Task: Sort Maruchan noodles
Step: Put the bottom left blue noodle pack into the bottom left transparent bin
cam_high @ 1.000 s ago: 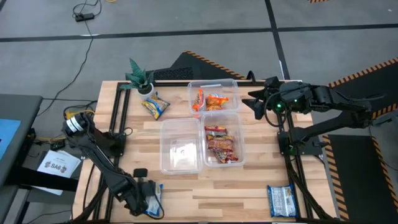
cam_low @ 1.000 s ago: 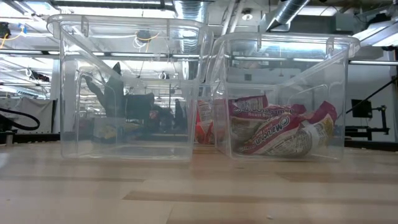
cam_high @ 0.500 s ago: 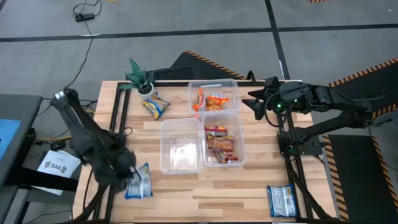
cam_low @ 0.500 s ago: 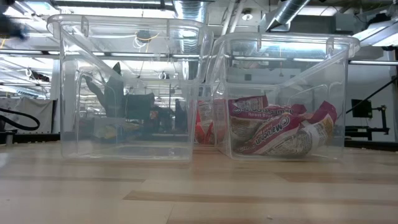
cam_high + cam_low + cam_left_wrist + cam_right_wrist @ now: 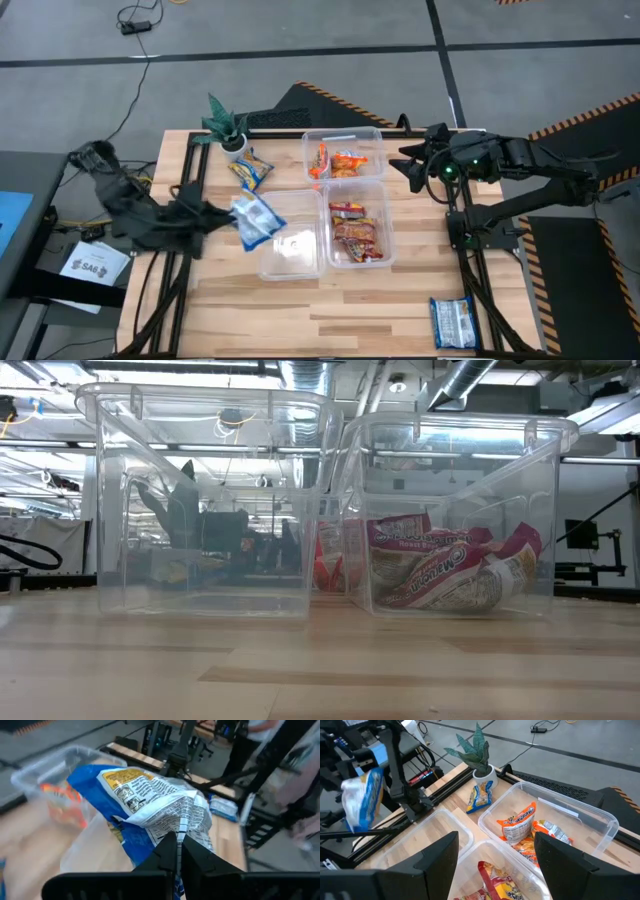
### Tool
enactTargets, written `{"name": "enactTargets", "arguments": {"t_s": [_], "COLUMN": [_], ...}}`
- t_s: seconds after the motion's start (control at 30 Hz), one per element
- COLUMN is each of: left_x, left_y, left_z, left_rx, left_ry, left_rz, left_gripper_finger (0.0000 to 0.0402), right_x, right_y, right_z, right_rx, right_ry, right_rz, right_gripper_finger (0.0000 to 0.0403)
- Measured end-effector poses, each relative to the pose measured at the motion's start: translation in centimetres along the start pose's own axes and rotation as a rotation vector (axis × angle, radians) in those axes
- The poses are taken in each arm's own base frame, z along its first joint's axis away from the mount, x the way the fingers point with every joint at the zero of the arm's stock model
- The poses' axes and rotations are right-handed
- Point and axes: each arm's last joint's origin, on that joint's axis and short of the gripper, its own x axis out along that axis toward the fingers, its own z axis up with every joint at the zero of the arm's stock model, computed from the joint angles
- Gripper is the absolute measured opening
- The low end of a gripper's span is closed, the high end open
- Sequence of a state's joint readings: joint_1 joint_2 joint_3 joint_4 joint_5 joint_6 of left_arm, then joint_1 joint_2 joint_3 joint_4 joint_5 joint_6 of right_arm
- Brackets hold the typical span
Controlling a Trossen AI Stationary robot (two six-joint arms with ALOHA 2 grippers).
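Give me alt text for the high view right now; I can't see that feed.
Seen from above, the left claw holds a blue-and-white noodle packet at the left edge of the empty clear tub. Beside it, one tub holds red packets and another orange packets. The right claw waits at the table's right edge.

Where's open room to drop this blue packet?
The left gripper holds the blue packet over the empty tub. Bare wood runs along the near edge up to the other blue packet. The red tub and orange tub each hold a few packets, with some room left.
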State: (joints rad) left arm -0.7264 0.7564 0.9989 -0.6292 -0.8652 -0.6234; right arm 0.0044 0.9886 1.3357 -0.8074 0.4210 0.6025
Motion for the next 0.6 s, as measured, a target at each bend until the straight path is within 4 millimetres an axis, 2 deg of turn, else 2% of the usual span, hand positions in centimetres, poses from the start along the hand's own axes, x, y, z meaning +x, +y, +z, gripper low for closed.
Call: {"name": "enactTargets", "arguments": {"t_s": [0.17, 0.3, 0.43, 0.6], "left_x": [4.9, 8.3, 9.8, 10.4], "left_y": [-0.5, 0.8, 2.0, 2.5], "left_z": [0.8, 0.8, 1.0, 0.9], "left_rx": [0.136, 0.201, 0.209, 0.148], "left_ry": [0.026, 0.107, 0.164, 0.195], "left_rz": [-0.014, 0.004, -0.036, -0.026], "left_gripper_finger": [0.0000, 0.0000, 0.0000, 0.0006], "right_x": [0.0, 0.0, 0.0, 0.0], "right_y": [0.0, 0.0, 0.0, 0.0], "right_z": [0.0, 0.0, 0.0, 0.0], "right_rx": [0.002, 0.002, 0.002, 0.000], "right_ry": [0.000, -0.004, -0.003, -0.004], "right_rz": [0.000, -0.005, -0.006, -0.006], "right_gripper_finger": [0.0282, 0.0282, 0.0282, 0.0282]}}
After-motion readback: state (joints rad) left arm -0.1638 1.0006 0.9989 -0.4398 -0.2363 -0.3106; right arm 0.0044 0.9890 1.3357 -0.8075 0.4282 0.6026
